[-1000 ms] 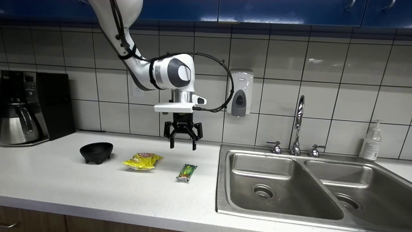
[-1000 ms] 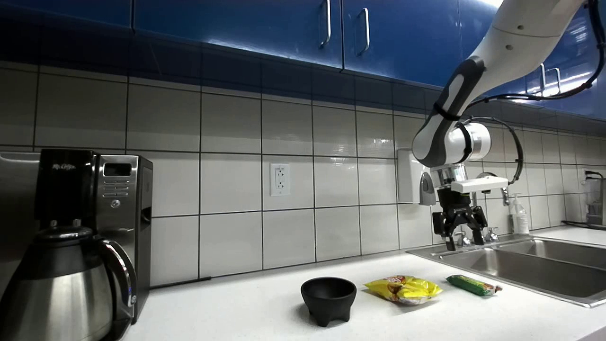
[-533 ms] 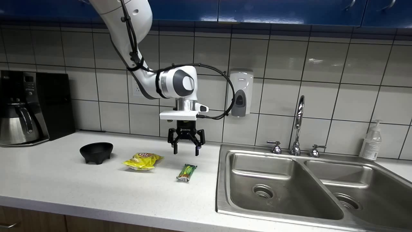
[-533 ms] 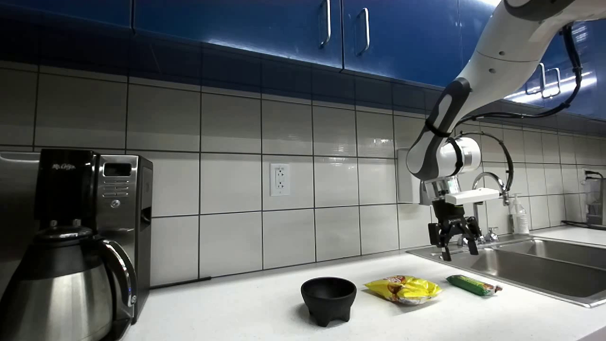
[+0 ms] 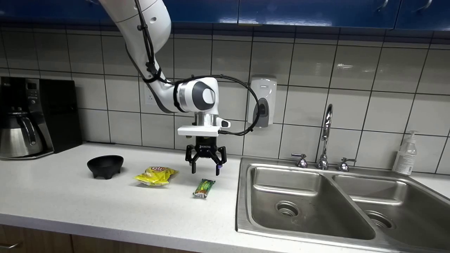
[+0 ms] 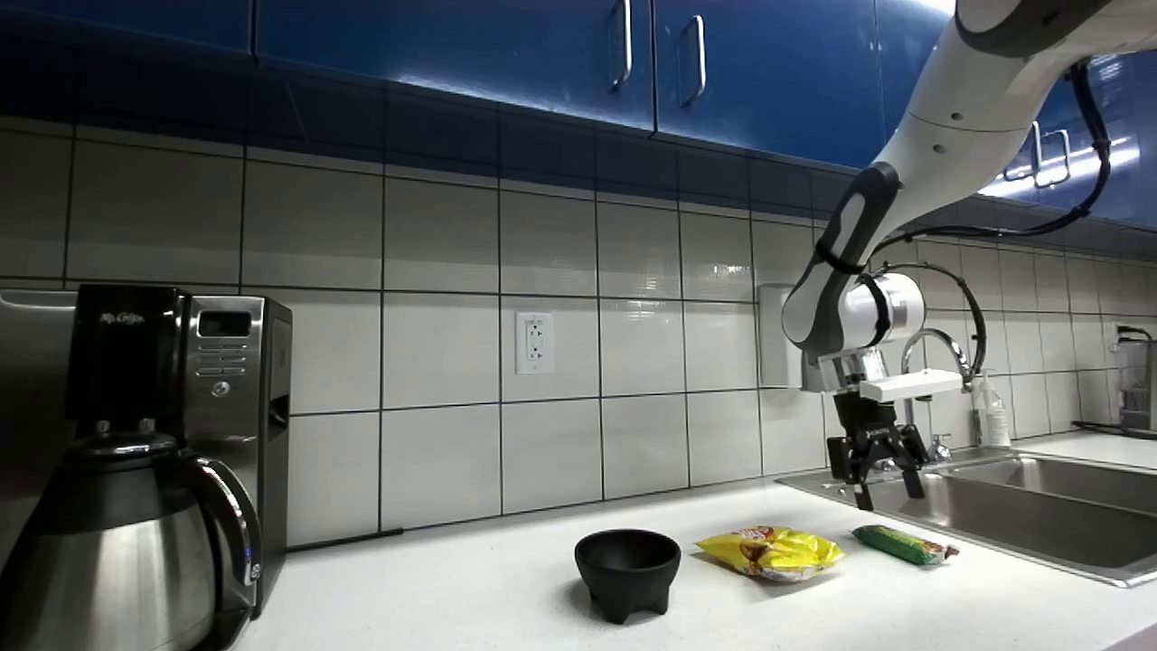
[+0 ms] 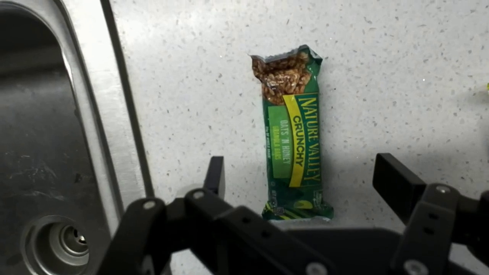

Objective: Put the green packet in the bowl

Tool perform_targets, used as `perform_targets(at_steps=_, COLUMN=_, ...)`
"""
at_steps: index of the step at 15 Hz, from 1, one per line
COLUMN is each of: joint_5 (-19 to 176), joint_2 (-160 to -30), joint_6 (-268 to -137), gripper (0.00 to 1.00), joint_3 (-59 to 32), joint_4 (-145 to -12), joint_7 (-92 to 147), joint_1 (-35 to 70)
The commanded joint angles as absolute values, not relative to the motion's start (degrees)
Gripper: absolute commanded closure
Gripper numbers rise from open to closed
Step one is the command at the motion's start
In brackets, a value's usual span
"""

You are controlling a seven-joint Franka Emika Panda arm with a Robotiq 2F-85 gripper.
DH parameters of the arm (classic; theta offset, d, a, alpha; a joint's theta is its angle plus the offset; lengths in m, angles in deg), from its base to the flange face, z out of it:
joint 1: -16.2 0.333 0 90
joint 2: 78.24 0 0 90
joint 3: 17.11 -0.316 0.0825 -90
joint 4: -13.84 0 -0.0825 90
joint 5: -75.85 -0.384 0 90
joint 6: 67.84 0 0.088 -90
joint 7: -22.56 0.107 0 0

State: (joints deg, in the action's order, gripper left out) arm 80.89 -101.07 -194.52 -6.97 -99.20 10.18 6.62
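Note:
The green packet [image 5: 204, 188], a granola bar, lies flat on the white counter and also shows in an exterior view [image 6: 904, 545]. In the wrist view the packet [image 7: 294, 141] lies lengthwise, its lower end between the spread fingers. My gripper [image 5: 205, 173] is open and empty, pointing down above the counter; it also shows in an exterior view [image 6: 890, 500] and in the wrist view [image 7: 298, 164]. The fingers do not touch the packet. The black bowl [image 5: 105, 170] stands upright on short feet, farther along the counter, and also shows in an exterior view [image 6: 628, 579].
A yellow chip bag [image 5: 156, 175] lies between the bowl and the packet, also in an exterior view [image 6: 773, 553]. The steel sink [image 5: 242, 200] is beside the packet; its rim shows in the wrist view [image 7: 114, 114]. A coffee maker [image 6: 181, 434] stands beyond the bowl.
My gripper has come down toward the packet, shifting slightly toward the sink in an exterior view. It stays open. The packet, bowl and chip bag have not moved.

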Motion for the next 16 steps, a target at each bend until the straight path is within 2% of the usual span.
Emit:
perform_targets(at_steps=1, joint_5=80.9, joint_2=-102.0, joint_6=-194.2, gripper=0.00, joint_3=-7.7, joint_4=-98.5, joint_7=8.3, joint_1=4.5)
perform_targets(at_steps=16, joint_5=82.3, joint_2=-104.5, joint_6=-195.3, gripper=0.00, joint_3=-8.4, joint_4=-99.8, joint_7=7.7, joint_1=4.4)
